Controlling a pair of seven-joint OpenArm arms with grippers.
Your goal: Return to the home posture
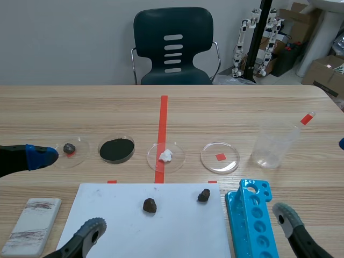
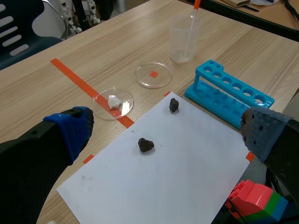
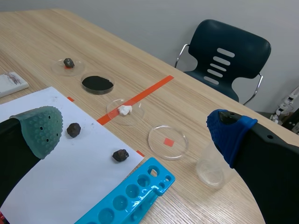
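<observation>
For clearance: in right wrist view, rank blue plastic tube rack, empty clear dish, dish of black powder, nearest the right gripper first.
1. Blue plastic tube rack, between the right gripper's fingers.
2. Empty clear dish, beyond it.
3. Dish of black powder, farthest.

Wood counter. Row across mid-frame, left to right: rock dish, black powder dish, white lump dish on the red tape line, empty dish, clear beaker. Lower centre: white sheet carrying centre rock and right rock, apart. Blue tube rack lower right, just beside the sheet. Grey block lower left. Dark chair top centre.
</observation>
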